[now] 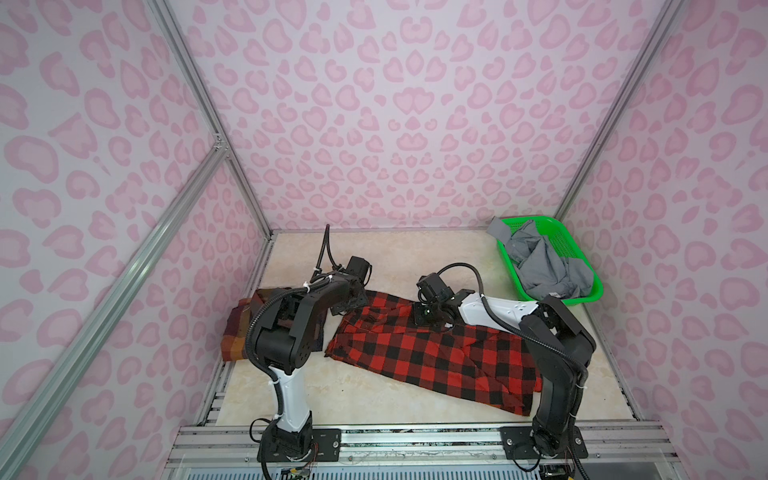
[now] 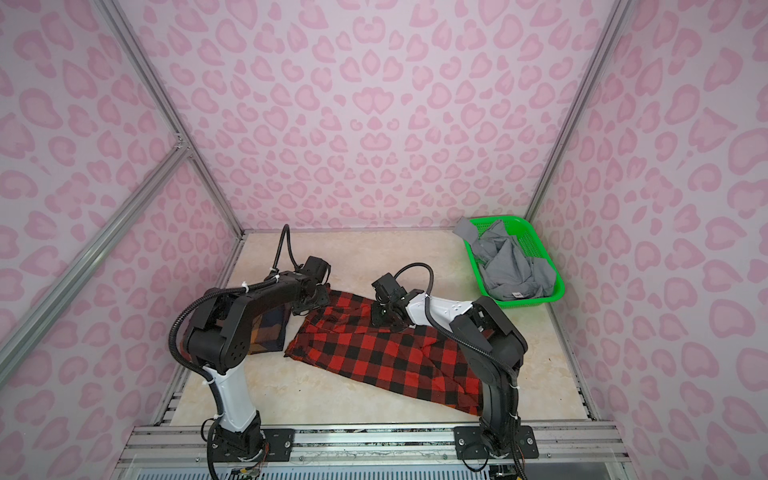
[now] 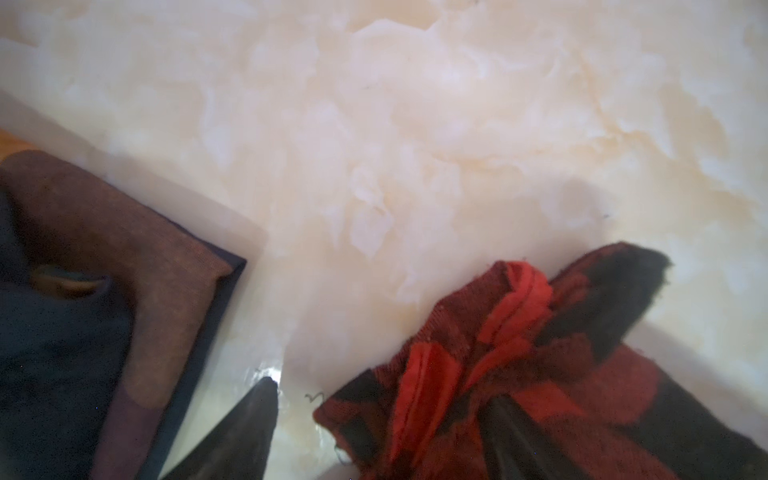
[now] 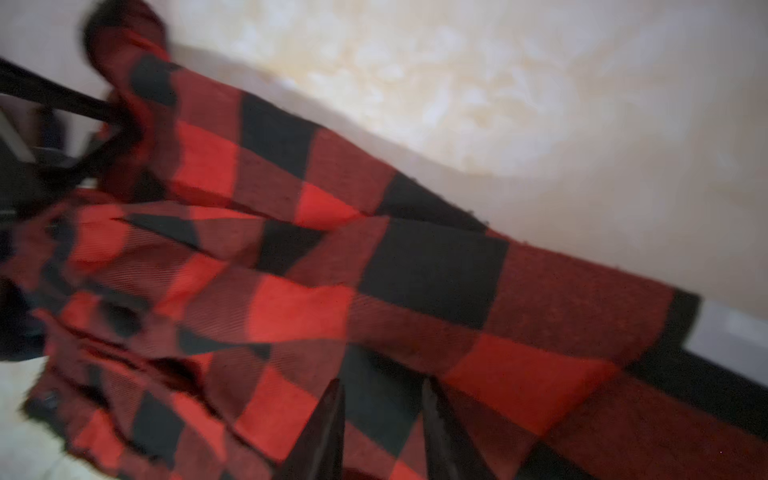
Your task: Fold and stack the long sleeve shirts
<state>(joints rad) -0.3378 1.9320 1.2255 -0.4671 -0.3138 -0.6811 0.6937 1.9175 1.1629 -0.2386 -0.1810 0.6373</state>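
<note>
The red-and-black check flannel [image 1: 436,357] [image 2: 386,353] lies spread aslant across the middle of the table. My left gripper [image 1: 351,305] [image 2: 305,309] [image 3: 382,390] is open at its far left corner. One finger rests on bare table, the other sits in the bunched fabric [image 3: 540,332]. My right gripper [image 1: 420,322] [image 2: 380,322] [image 4: 383,382] is down on the flannel's far edge [image 4: 415,270], its jaws a little apart with flat cloth showing between them. The folded brown-orange-navy plaid shirt [image 1: 237,336] [image 2: 270,328] [image 3: 124,257] lies at the left, partly behind my left arm. The grey shirt [image 1: 544,266] [image 2: 511,266] is crumpled in the basket.
A green mesh basket [image 1: 559,239] [image 2: 525,237] stands at the back right corner, with a grey sleeve hanging over its left rim. Pink patterned walls close in three sides. Bare marble-look tabletop [image 1: 374,257] shows behind the flannel and in front of it.
</note>
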